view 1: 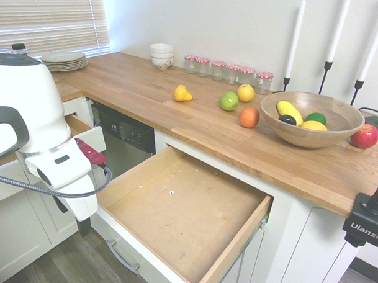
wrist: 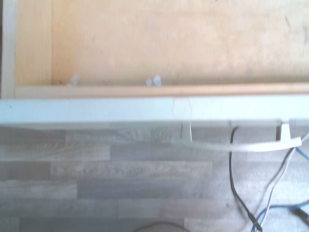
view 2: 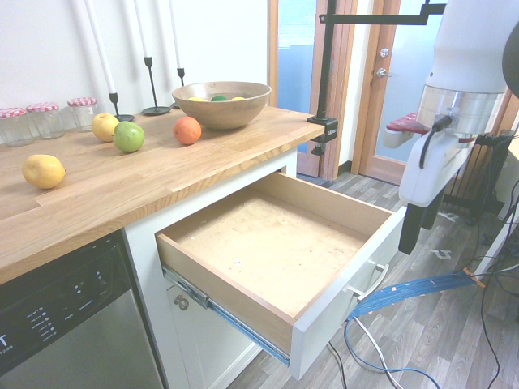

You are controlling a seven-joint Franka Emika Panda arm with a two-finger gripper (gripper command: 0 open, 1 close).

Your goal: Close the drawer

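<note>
The drawer [view 1: 180, 209] stands pulled far out from under the wooden counter, its brown bottom bare. Its white front [view 2: 349, 284] carries a silver bar handle [view 2: 369, 284], which also shows as a pale bar [wrist: 236, 145] in the wrist view above the floorboards. My gripper [view 2: 413, 231] hangs outside the drawer, just off the front panel near one end and about level with its top edge. The fingers point down, open, with nothing between them. In the first exterior view the white wrist covers most of the gripper [view 1: 80, 224].
A smaller white-fronted drawer [view 1: 90, 135] is part open beside the black dishwasher [view 1: 124, 136]. The counter holds loose fruit, a wooden bowl [view 1: 311, 118], several jars, candlesticks and stacked plates. Blue cables [view 2: 413, 292] lie on the floor by the drawer front.
</note>
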